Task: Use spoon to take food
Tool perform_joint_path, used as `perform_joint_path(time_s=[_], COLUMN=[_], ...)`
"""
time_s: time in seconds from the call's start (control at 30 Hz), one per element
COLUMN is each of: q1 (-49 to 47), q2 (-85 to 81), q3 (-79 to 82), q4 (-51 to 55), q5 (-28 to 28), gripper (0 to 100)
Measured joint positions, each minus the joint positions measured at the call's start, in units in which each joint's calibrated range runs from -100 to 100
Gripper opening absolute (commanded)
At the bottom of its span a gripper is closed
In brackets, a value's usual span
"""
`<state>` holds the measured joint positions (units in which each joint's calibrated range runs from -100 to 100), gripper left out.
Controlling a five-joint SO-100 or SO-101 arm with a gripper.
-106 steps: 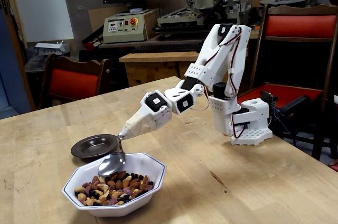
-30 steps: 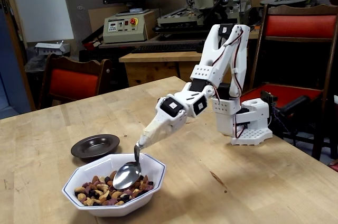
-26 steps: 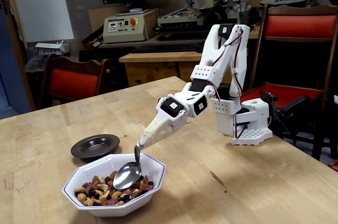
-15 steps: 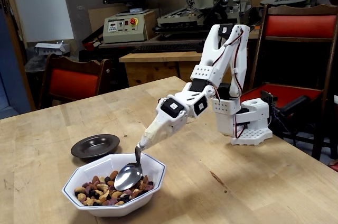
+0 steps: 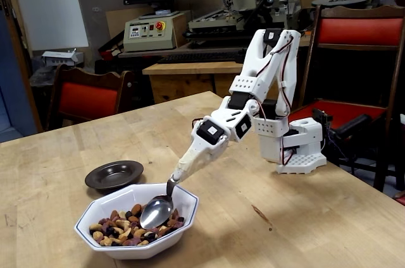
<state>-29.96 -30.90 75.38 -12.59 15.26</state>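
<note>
**Fixed view: spoon bowl resting in the nuts**

Fixed view shows the white arm reaching down and to the left from its base, which stands on the wooden desk (image 5: 304,217). The hand (image 5: 185,168) is wrapped in beige tape, so its fingers are covered and I cannot tell from the picture if they are open or closed. The spoon (image 5: 158,210) comes out from the lower tip of the hand, and its thin handle curves downward.

Below the hand and a little to the left, the shiny oval bowl of the spoon lies on top of the food (image 5: 123,224), tilted, with its hollow side toward the camera. The food is a mix of brown almonds, pale cashews and dark pieces. It fills the white octagonal bowl (image 5: 183,198), which has a thin dark line on its rim. This bowl stands on the desk just under the hand, near the front edge of the picture.

To the left of the hand, and a bit behind the white bowl, a small dark round saucer (image 5: 114,175) sits on the desk, near the bowl.

Behind the desk are red chairs (image 5: 88,98) and workshop machines.
</note>
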Motion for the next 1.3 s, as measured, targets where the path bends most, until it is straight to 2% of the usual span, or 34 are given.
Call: perform_joint_path(time_s=[0.2,0.57,1.0,1.3], q1=[-0.5,-0.6,-0.5,-0.5], q2=[-0.1,1.0,1.4,1.4], q3=[0.0,-0.1,-0.1,-0.1], q4=[2.6,0.8,-3.8,-4.7], q5=[0.0,0.0,-5.9,-6.3], gripper=[4,4,4,4])
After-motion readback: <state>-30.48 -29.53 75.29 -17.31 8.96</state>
